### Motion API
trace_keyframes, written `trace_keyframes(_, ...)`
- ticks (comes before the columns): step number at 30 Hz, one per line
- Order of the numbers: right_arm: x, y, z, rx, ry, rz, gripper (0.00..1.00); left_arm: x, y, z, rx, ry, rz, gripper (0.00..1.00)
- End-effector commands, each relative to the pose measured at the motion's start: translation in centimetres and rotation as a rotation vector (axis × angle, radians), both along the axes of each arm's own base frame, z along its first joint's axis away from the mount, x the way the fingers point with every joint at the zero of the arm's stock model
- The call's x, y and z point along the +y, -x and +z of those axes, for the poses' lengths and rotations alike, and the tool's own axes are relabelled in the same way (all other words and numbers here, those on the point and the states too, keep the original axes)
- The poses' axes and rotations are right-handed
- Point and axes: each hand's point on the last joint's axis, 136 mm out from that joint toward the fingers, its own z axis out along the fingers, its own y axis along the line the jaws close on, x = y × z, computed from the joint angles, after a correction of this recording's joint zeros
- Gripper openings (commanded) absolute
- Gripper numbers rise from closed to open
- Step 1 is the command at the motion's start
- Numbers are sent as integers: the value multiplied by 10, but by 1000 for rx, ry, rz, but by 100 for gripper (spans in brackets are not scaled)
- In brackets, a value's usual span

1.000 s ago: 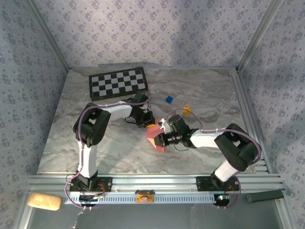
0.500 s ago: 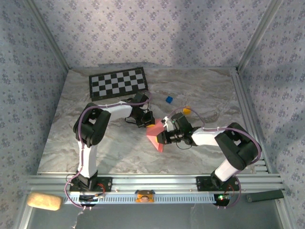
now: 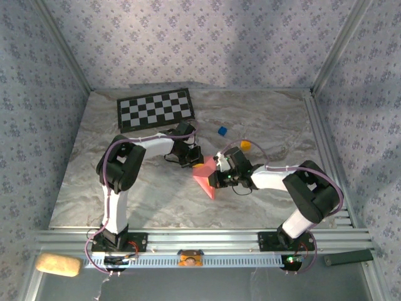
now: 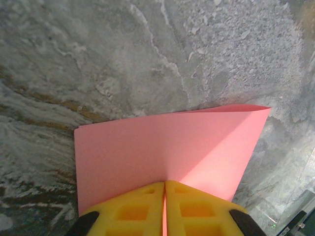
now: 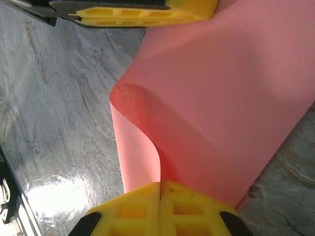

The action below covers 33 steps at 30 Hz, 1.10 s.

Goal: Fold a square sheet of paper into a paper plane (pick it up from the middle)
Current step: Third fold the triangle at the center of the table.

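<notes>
The square sheet of paper [image 3: 204, 180] is salmon-pink and held on the marble table between both arms. In the left wrist view the sheet [image 4: 167, 142] spreads flat ahead with a faint centre crease, and my left gripper [image 4: 165, 186] is shut on its near edge. My left gripper [image 3: 196, 160] grips the sheet's far corner in the top view. My right gripper [image 5: 161, 186] is shut on the opposite edge, where the sheet [image 5: 221, 98] buckles into a curled bend. From above, my right gripper [image 3: 215, 178] sits against the sheet's right side. The left fingers [image 5: 142, 14] show at the top of the right wrist view.
A black-and-white checkerboard mat [image 3: 155, 108] lies at the back left. A small blue block [image 3: 222, 130] and a small orange block [image 3: 245, 145] sit behind the right arm. Aluminium rails [image 3: 326, 150] edge the table on the right and front.
My right gripper has shifted a little back and right, and the sheet between the grippers now shows broader from above. The left arm has barely moved.
</notes>
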Motion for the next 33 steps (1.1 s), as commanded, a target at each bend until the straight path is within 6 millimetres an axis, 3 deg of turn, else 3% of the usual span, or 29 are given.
trace_keyframes(1, -5, -7, -4, -13, 51, -8, 1, 6, 9, -12, 22, -59, -17, 9)
trace_keyframes(33, -10, -9, -12, -10, 100, -19, 2, 7, 13, -12, 25, -60, -19, 8)
